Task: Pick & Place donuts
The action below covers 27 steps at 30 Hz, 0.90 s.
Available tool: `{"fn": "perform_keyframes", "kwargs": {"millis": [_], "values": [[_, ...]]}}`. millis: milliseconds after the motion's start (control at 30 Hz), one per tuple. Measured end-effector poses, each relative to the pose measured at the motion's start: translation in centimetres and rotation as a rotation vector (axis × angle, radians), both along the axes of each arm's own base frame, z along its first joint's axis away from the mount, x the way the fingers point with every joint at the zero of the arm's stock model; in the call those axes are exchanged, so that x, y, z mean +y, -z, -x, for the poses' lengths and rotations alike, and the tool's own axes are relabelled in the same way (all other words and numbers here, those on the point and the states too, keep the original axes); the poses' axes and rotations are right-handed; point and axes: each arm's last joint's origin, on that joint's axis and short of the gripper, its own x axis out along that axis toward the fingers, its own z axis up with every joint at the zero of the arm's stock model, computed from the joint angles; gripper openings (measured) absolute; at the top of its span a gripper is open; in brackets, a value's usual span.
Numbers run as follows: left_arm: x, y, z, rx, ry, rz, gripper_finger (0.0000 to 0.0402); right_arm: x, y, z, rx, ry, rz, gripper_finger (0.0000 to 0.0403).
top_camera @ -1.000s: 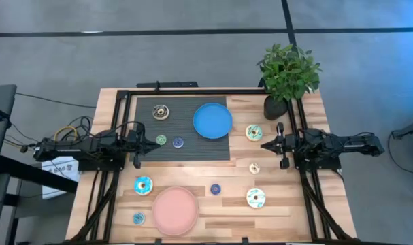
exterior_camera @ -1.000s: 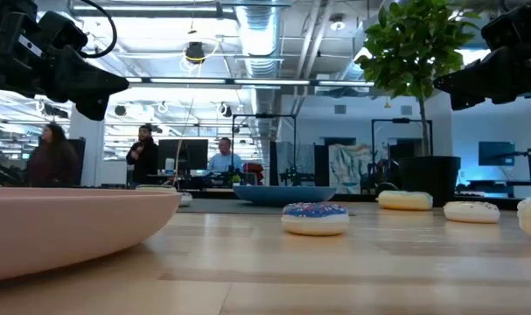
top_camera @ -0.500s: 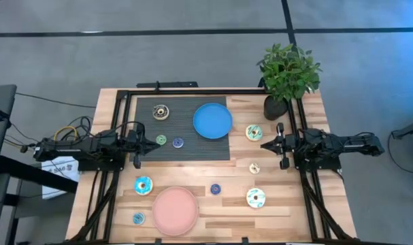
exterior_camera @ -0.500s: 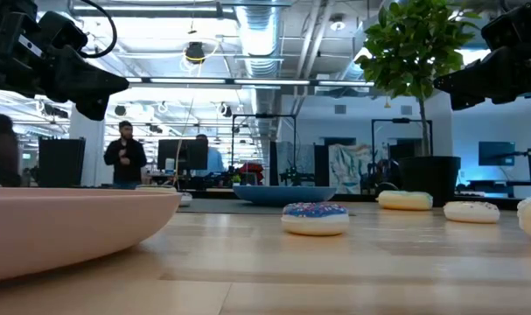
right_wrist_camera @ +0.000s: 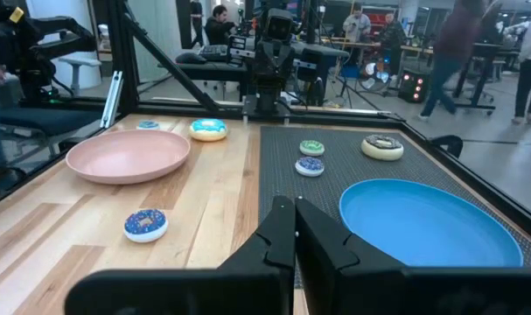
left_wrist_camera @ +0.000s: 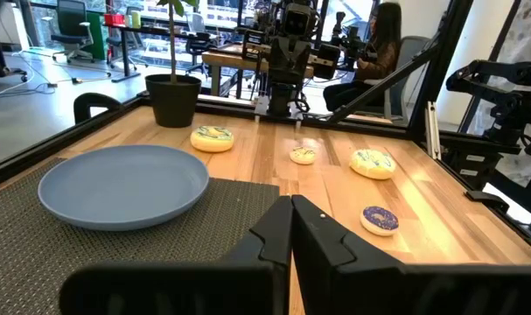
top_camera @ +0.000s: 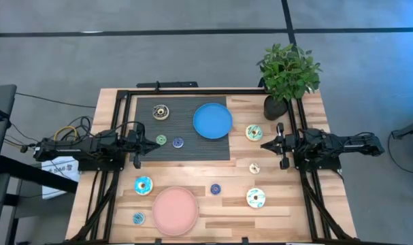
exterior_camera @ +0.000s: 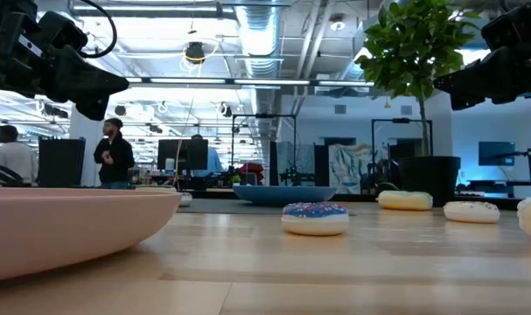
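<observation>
The left gripper (top_camera: 137,143) hangs over the left edge of the dark ribbed mat (top_camera: 192,151), and its two fingers are pressed together with nothing in them. The right gripper (top_camera: 279,145) hangs over the bare wood on the right side, and its fingers are together and hold nothing too. The table (top_camera: 301,204) is made of smooth pale wooden strips. On the mat sit a round, shiny blue plate (top_camera: 212,120), a big dark brown donut (top_camera: 160,112), a small green donut (top_camera: 161,140) and a small purple donut (top_camera: 178,142). A round pink plate (top_camera: 174,210) lies on the wood near the front. A big cyan donut (top_camera: 143,184) sits just beside it, and a small cyan donut (top_camera: 138,218) lies near the front corner. A small blue donut (top_camera: 215,189) with tiny sprinkles lies right of the pink plate. Two cream donuts with green speckles lie on the wood, one (top_camera: 254,132) beside the blue plate and one (top_camera: 256,197) nearer the front. A small tan donut (top_camera: 254,167) lies between them. A leafy green plant (top_camera: 288,71) in a dark pot stands at the back corner.
</observation>
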Motion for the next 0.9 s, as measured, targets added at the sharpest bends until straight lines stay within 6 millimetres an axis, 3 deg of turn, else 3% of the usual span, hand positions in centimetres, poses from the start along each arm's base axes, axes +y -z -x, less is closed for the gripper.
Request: {"fn": "perform_keyframes", "kwargs": {"millis": [633,767,900], "values": [[0.0,0.0,0.0,-0.008,-0.003,0.094,0.0,0.0,0.0,0.0,0.0,0.001,0.0,0.0],[0.0,-0.7,0.0,-0.076,-0.003,0.117,0.0,0.0,0.0,0.0,0.0,0.0,0.0,0.0],[0.2,-1.7,0.1,-0.175,-0.083,-0.025,0.0001,0.0,0.0,0.0,0.0,0.0,0.0,0.0]]}}
